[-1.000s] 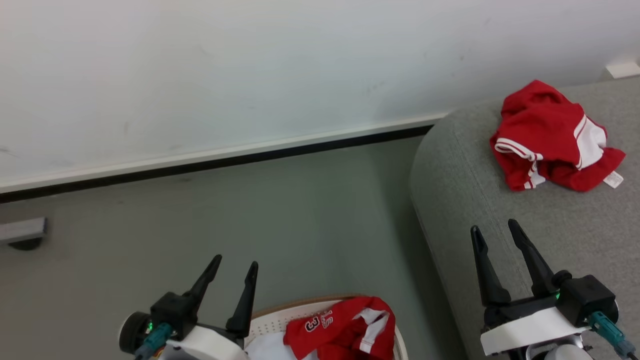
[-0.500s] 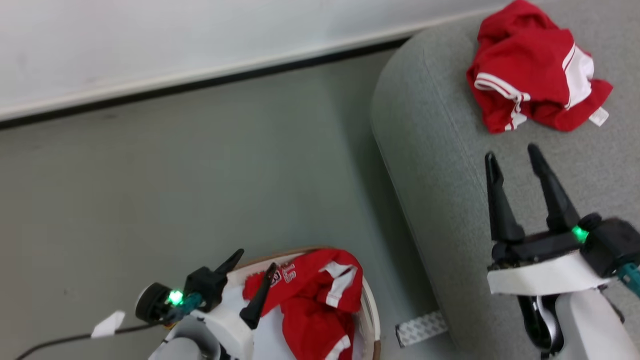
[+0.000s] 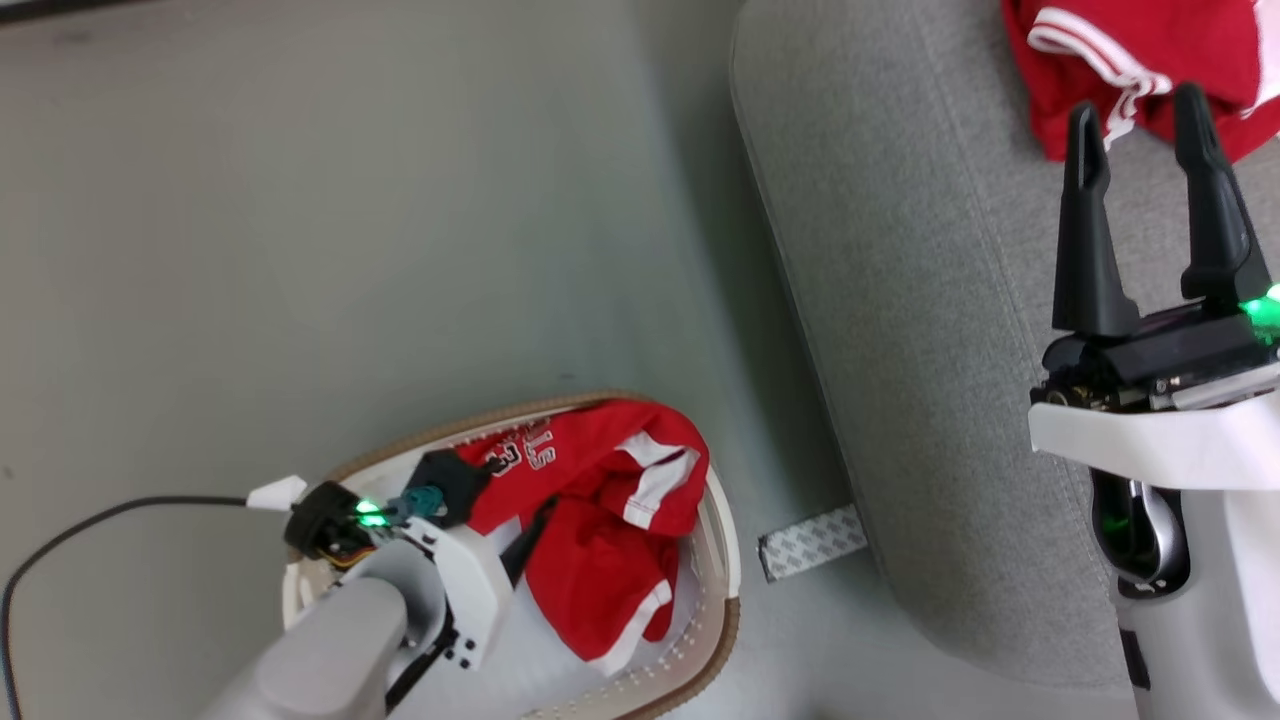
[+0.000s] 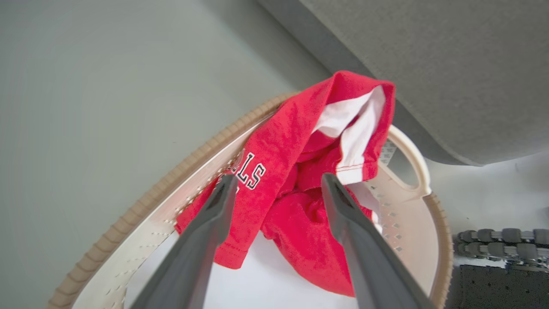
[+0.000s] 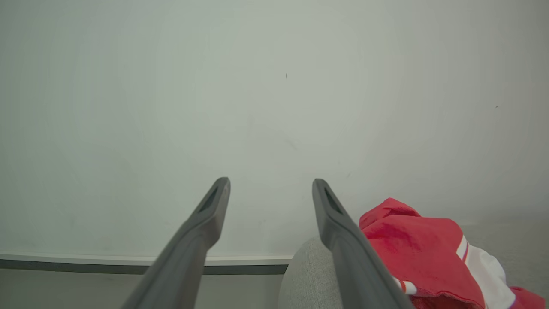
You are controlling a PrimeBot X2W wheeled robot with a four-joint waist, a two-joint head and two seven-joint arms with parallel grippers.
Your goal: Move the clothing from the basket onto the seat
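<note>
Basket: the round white perforated plastic basket (image 3: 724,570) with a tan-brown rim stands on the grey-green floor (image 3: 300,250), just beside the seat's rounded edge.
Clothing in the basket: you have a soft red sports garment (image 3: 600,520) with white panels and black-and-white letters heaped inside. Its top fold is bunched up toward the rim on the seat side, and white cloth shows beneath it.
Clothing on the seat: a second red garment with thin white-red stripes (image 3: 1130,40) lies crumpled on the seat top, well apart from the basket.
Seat: the large grey woven-fabric upholstered seat (image 3: 900,300) runs along your right.
Left claw: your left claw (image 4: 279,179) is coming down above the basket, its two dark fingers spread apart above the red heap and gripping nothing. You cannot tell whether the tips touch the cloth.
Right claw: your right claw (image 3: 1137,103) hangs over the seat with fingers apart and empty, tips near the striped garment.
Floor: a white patterned strip (image 3: 812,542) lies between the basket and the seat base. A black cable (image 3: 60,540) curves in beside your left arm.
</note>
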